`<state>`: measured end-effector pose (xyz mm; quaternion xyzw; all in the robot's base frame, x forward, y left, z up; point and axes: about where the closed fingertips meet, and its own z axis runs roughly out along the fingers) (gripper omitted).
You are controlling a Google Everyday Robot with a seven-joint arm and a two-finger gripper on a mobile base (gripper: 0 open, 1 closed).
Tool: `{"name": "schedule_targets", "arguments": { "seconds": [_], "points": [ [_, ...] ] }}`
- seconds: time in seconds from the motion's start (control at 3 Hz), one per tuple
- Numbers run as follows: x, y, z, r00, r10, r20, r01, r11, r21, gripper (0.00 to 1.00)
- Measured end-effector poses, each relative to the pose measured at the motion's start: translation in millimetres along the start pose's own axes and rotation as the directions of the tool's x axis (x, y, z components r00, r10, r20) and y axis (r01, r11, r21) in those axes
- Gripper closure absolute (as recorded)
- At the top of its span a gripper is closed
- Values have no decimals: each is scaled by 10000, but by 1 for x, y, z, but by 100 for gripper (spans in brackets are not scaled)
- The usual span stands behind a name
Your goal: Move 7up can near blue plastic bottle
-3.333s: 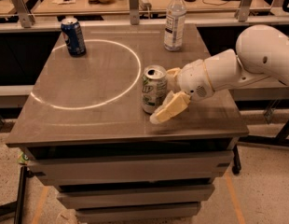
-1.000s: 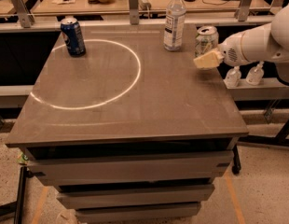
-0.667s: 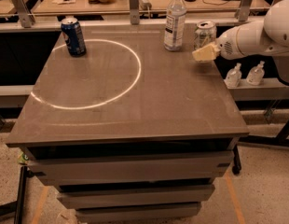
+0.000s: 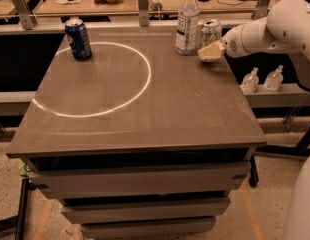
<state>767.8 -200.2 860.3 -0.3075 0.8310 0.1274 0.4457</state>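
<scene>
Gripper (image 4: pixel 211 48): you will find it over the far right of the table (image 4: pixel 170 114), reaching in from the right on the white arm (image 4: pixel 275 26).
Grip state: closed on the 7up can (image 4: pixel 211 30). The near beige finger (image 4: pixel 207 53) lies across the can's lower front. The far finger is hidden behind the can.
Can vs gripper: the can sits between the jaws. Its upper half rises above the near finger, and the wrist is to its right.
Can location: far right of the table, just beside the blue plastic bottle (image 4: pixel 187 21), on the bottle's right. You cannot tell whether the two touch.
Can base: covered by the finger, so you cannot tell whether it rests on the table.
Can axis: long axis vertical, can upright, silver top facing up.
Can look: pale silver-white body with a silver lid. The print on it cannot be read.
Bottle: upright and clear, with a white cap and a pale blue-white label. It is taller than the can.
Other can: a dark blue soda can (image 4: pixel 78 39) stands upright at the far left, on the far edge of the white ring (image 4: pixel 145 79), well apart from the 7up can.
Side shelf: two small bottles (image 4: pixel 251 80) stand below the arm, beyond the table's right edge.
</scene>
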Motion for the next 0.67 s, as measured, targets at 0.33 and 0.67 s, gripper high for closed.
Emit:
{"name": "schedule_targets", "arguments": {
  "seconds": [0.33, 0.67],
  "points": [
    [6, -6, 18, 10000, 67, 72, -66, 9999, -128, 100],
    [8, -9, 28, 9988, 244, 420, -235, 9995, -219, 83]
  ]
}}
